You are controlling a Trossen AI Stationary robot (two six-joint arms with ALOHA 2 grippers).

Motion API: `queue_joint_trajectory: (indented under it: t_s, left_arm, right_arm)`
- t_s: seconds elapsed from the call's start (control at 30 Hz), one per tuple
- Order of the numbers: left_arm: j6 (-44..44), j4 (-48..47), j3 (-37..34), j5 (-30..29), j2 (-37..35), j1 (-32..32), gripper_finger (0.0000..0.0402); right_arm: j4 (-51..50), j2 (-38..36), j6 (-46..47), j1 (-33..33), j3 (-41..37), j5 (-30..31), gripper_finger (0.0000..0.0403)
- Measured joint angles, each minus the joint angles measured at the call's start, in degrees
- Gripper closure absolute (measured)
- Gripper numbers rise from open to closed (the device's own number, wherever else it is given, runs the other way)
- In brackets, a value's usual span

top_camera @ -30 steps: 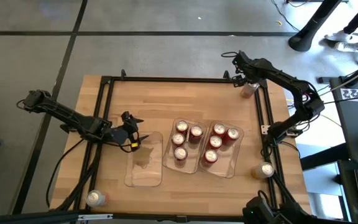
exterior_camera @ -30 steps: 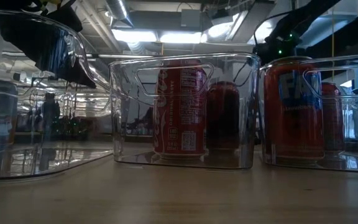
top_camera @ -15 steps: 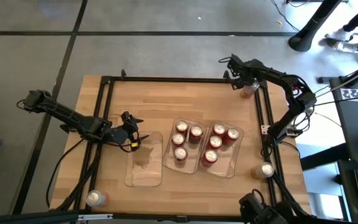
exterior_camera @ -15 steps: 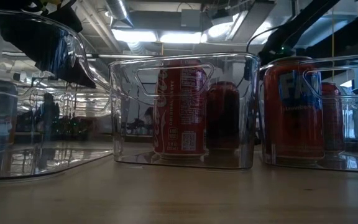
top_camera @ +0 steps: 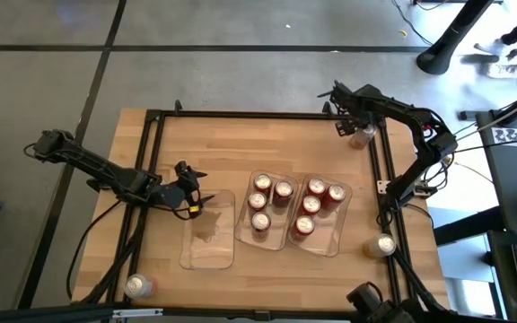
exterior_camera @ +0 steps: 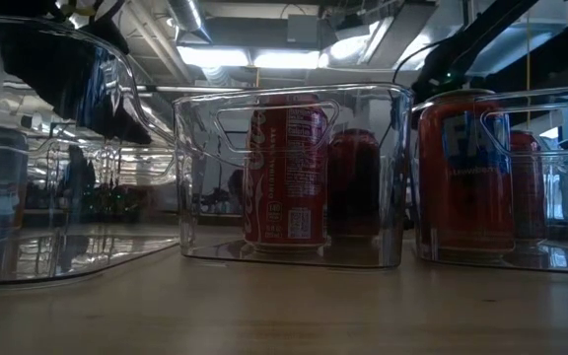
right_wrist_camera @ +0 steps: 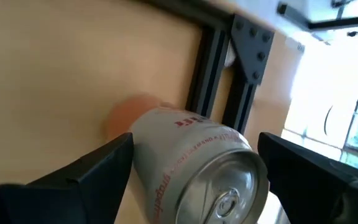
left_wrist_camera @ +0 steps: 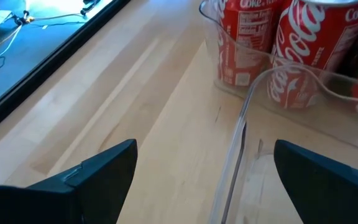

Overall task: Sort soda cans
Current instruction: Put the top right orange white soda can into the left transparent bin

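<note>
Right claw [top_camera: 355, 127]: fingers apart around silver can [right_wrist_camera: 191, 165], far right counter corner; shifted slightly since earlier.
Left claw [top_camera: 193, 203]: fingers apart, unmoved over empty tray [top_camera: 210, 235].

Legible text, by item:
- Red can [left_wrist_camera: 248, 38], in clear tray [left_wrist_camera: 241, 118], left wrist view: "Coke" partly readable near top, w/ small white print below, too fine to read.
- Red can [left_wrist_camera: 319, 53] beside it: white Coca-Cola script, "Coke" at top edge.
- Orange-red can [exterior_camera: 466, 173], low view: blue panel w/ letters "FA".
- Red can [exterior_camera: 286, 173], low view: white fine print, barcode; unreadable.
- Silver can [right_wrist_camera: 194, 165], right wrist view: red lettering, unreadable.
</note>
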Motion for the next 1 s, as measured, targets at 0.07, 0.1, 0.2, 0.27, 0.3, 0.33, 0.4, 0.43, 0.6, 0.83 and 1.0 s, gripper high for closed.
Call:
queue_joint_trajectory:
  t_s: [0.07,0.1,0.2,0.27,0.3,0.33,0.4,0.43,0.6,0.83,1.0]
  left_arm:
    - [0.00,0.24,0.00,0.00,0.00,0.00,0.0037]
    - [0.01,0.21,0.00,0.00,0.00,0.00,0.0037]
    - [0.07,0.42,0.00,0.00,0.00,0.00,0.0037]
    - [0.07,0.42,0.00,0.00,0.00,0.00,0.0037]
    - [0.07,0.42,0.00,0.00,0.00,0.00,0.0037]
    - [0.13,0.50,0.00,0.00,0.00,0.00,0.0037]
    - [0.59,1.00,0.00,0.02,0.00,0.00,0.0037]
    - [0.96,1.37,0.00,0.02,0.00,0.00,0.0037]
    - [1.11,1.49,0.00,0.02,0.00,0.00,0.0037]
    - [1.11,1.47,0.00,0.02,0.00,0.00,0.0037]
    - [0.96,1.47,0.00,0.03,0.00,0.00,0.0037]
  right_arm:
    - [-1.64,0.00,-0.97,0.04,-0.04,-0.89,0.0061]
    - [-2.07,0.00,-1.08,0.04,-0.04,-1.33,0.0061]
    - [-3.01,0.00,-1.46,0.02,-0.04,-2.62,0.0061]
    - [-3.90,0.02,-2.38,0.01,0.27,-3.68,0.0061]
    - [-4.44,0.08,-2.61,-0.01,0.46,-4.37,0.0061]
    - [-4.98,0.14,-2.68,-0.03,0.65,-5.09,0.0061]
    - [-6.52,0.28,-3.27,-0.05,1.38,-7.19,0.0061]
    - [-7.29,0.33,-4.18,-0.03,1.79,-8.39,0.0061]
    - [-11.75,0.33,-8.84,0.03,3.68,-9.71,0.0061]
    - [-15.53,0.31,-14.55,0.02,3.72,-10.42,0.0061]
    - [-17.43,0.26,-17.61,0.02,3.76,-10.94,0.0061]
